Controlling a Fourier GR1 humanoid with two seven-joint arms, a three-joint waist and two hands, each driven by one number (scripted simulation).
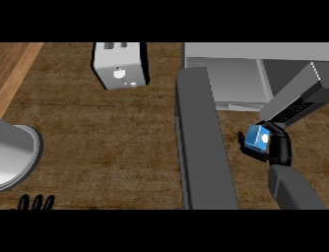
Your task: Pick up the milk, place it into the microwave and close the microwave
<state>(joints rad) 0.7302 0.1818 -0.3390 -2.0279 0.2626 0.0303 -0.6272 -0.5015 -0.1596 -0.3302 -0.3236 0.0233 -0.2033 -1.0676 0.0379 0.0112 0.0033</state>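
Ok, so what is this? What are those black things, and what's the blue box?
You're looking down from the robot's head at a brown kitchen counter. The black thing on the right is its right robot hand, curled round the blue box, a milk carton. The black fingers at the bottom left are its left robot hand, resting open. On the counter stand a white toaster, a grey microwave with its long dark door swung open, and a big round grey container at the left edge.

A dark brown, mottled table (102, 142) fills the frame; a lighter wooden strip (4, 69) crosses the upper left.
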